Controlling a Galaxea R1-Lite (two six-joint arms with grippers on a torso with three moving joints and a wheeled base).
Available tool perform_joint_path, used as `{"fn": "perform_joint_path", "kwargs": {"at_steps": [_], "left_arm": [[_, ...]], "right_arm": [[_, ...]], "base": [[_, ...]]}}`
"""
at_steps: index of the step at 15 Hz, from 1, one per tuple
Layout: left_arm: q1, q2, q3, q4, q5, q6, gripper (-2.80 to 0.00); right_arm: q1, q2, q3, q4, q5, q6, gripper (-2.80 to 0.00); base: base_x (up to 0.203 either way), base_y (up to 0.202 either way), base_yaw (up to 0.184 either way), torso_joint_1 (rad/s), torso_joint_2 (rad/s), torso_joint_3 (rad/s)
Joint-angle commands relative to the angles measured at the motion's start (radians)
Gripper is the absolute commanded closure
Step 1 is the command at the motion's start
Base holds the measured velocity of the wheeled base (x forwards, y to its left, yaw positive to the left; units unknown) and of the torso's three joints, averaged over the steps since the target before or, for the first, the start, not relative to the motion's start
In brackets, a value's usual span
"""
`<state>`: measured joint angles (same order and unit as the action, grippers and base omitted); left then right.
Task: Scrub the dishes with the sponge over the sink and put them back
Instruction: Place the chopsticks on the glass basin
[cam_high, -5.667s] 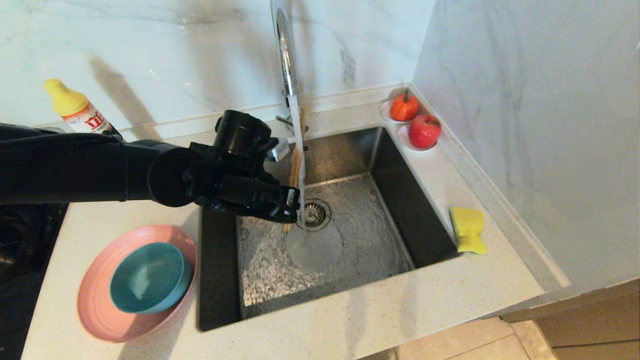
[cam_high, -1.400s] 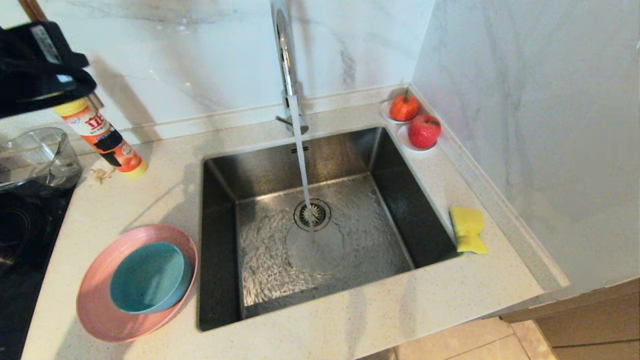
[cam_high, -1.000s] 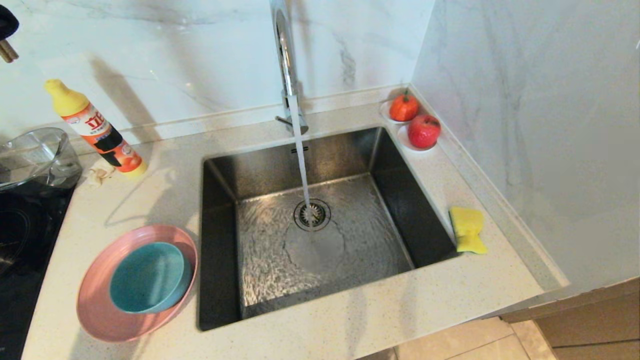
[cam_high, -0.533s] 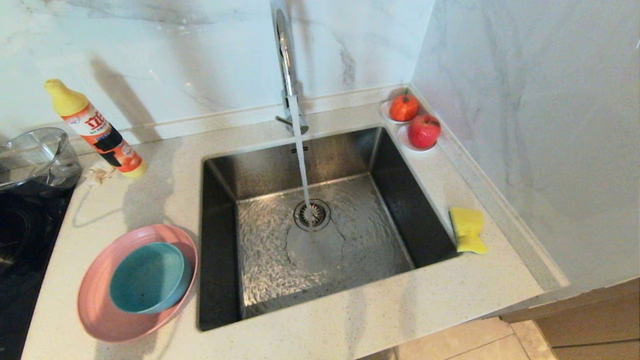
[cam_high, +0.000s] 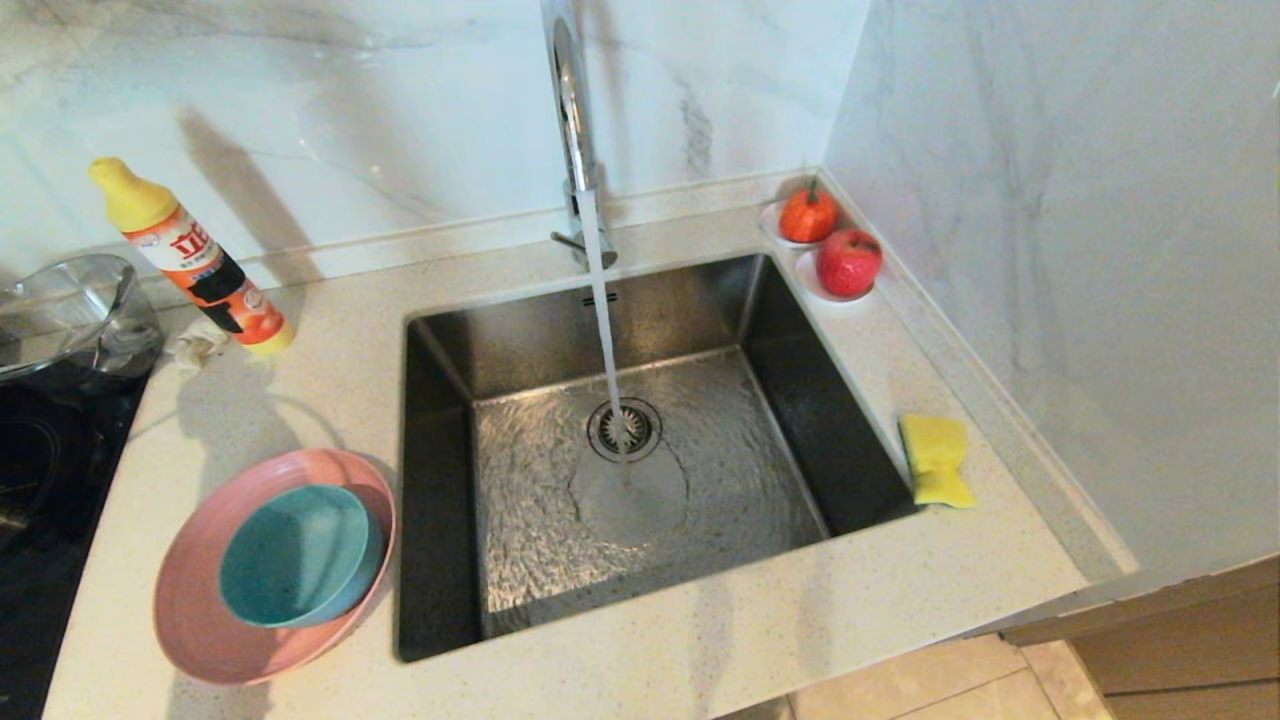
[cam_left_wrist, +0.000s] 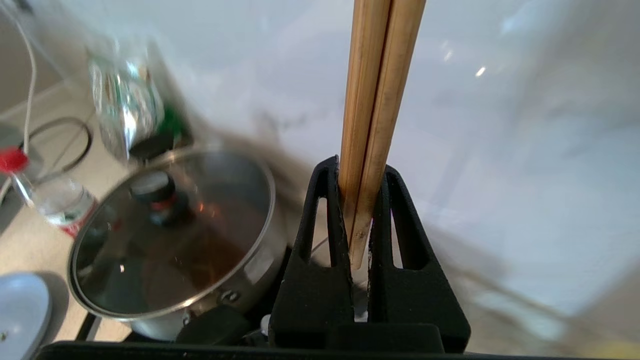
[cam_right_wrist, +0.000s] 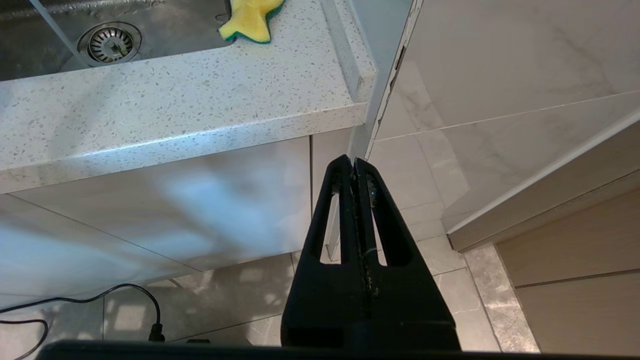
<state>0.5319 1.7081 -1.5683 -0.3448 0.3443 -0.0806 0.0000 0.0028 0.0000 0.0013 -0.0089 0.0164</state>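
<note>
The teal bowl (cam_high: 300, 555) sits inside the pink plate (cam_high: 195, 625) on the counter left of the sink (cam_high: 812, 420). Water runs from the tap (cam_high: 570, 110) onto the drain. The yellow sponge (cam_high: 937, 460) lies on the counter right of the sink; it also shows in the right wrist view as the sponge (cam_right_wrist: 250, 20). Neither gripper shows in the head view. My left gripper (cam_left_wrist: 359, 172) is shut on a pair of wooden chopsticks (cam_left_wrist: 380, 75), above a stove area. My right gripper (cam_right_wrist: 354, 162) hangs shut and empty out past the counter's front edge, higher than the counter top.
A detergent bottle (cam_high: 190, 260) and a clear glass bowl (cam_high: 70, 310) stand at the back left beside a black cooktop (cam_high: 40, 470). Two red fruits (cam_high: 848, 262) sit at the sink's back right corner. A lidded steel pot (cam_left_wrist: 170, 235) is near the left gripper.
The left arm lifted the chopsticks out of the water stream, swung up and left, and left the head view. Its shadow slid over the left counter. The right arm has not moved.
</note>
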Motion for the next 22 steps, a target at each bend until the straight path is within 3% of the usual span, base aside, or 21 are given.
{"fn": "perform_joint_path", "kwargs": {"at_steps": [1, 5, 8, 22], "left_arm": [[0.014, 0.112, 0.007, -0.024, 0.003, -0.011, 0.0], [0.006, 0.224, -0.018, -0.107, 0.011, -0.086, 0.0], [-0.012, 0.27, -0.049, -0.096, 0.021, -0.138, 0.0], [-0.061, 0.392, -0.099, -0.075, 0.04, -0.199, 0.0]], "right_arm": [[0.0, 0.0, 0.0, 0.0, 0.0, 0.0, 0.0], [0.0, 0.0, 0.0, 0.0, 0.0, 0.0, 0.0], [0.0, 0.0, 0.0, 0.0, 0.0, 0.0, 0.0], [0.0, 0.0, 0.0, 0.0, 0.0, 0.0, 0.0]], "base": [[0.0, 0.0, 0.0, 0.0, 0.0, 0.0], [0.0, 0.0, 0.0, 0.0, 0.0, 0.0], [0.0, 0.0, 0.0, 0.0, 0.0, 0.0], [0.0, 0.0, 0.0, 0.0, 0.0, 0.0]]}}
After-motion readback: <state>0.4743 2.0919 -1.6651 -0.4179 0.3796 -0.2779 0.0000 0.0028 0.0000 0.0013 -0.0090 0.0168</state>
